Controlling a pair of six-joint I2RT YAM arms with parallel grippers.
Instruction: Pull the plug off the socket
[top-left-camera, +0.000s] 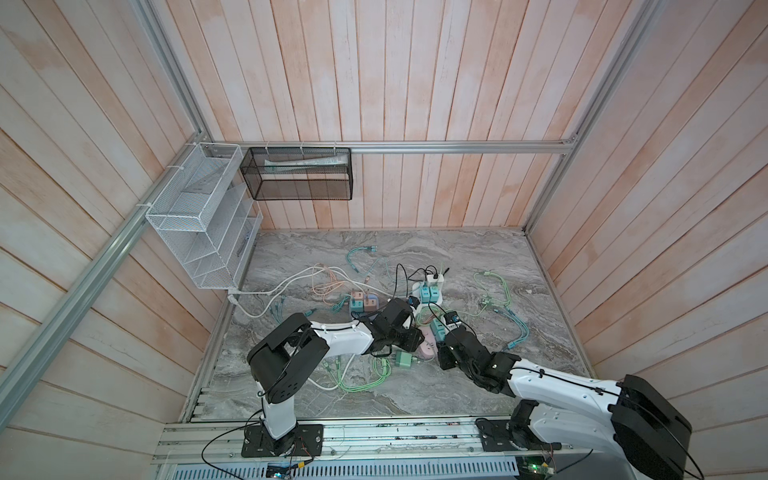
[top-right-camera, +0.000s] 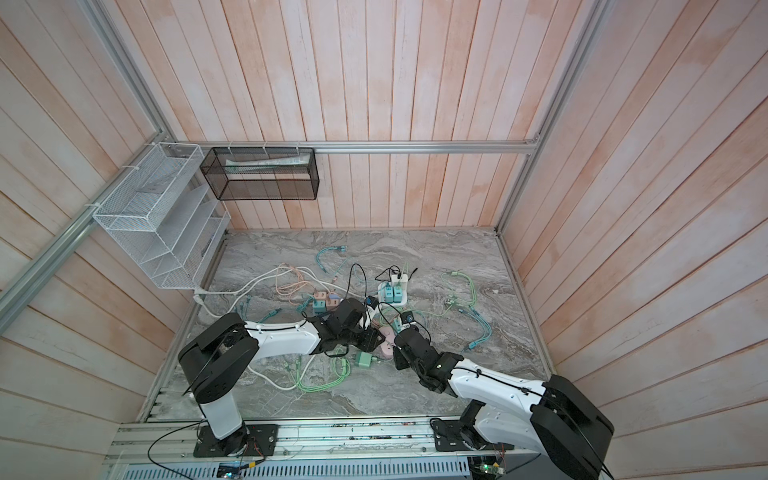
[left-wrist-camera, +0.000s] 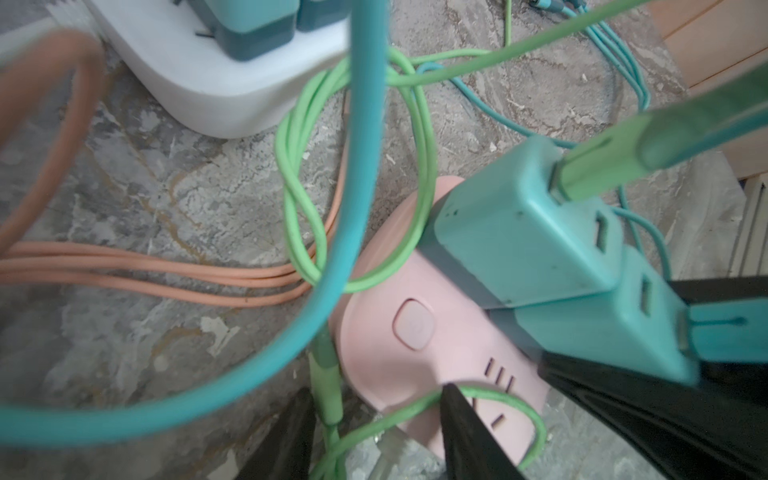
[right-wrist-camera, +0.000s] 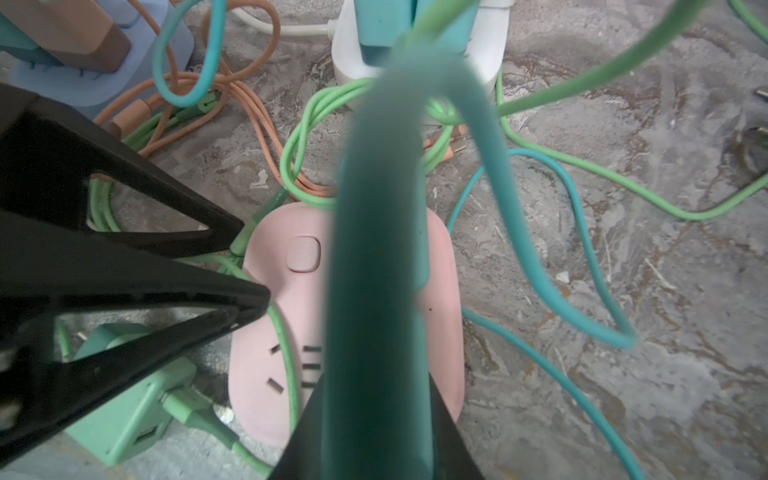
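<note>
A pink socket (left-wrist-camera: 415, 361) (right-wrist-camera: 257, 390) (top-left-camera: 427, 353) lies mid-table with two teal plugs standing in it. My right gripper (right-wrist-camera: 376, 378) (top-left-camera: 441, 332) is shut on the nearer teal plug (left-wrist-camera: 602, 332), one black finger (left-wrist-camera: 623, 399) on each side. That plug's thick teal cable (right-wrist-camera: 374, 270) runs up past the right wrist camera and hides most of it there. The other teal plug (left-wrist-camera: 523, 232) carries a green cable. My left gripper (left-wrist-camera: 376, 390) (top-left-camera: 420, 338) stands slightly open, tips on the socket's edge, a green cable between them.
A loose green charger (right-wrist-camera: 124, 407) (top-left-camera: 405, 359) lies beside the pink socket. A white power strip (top-left-camera: 428, 291) and a blue one (top-left-camera: 365, 301) hold more plugs behind. Green, teal and orange cables tangle around everything. Wire baskets (top-left-camera: 199, 216) hang on the left wall.
</note>
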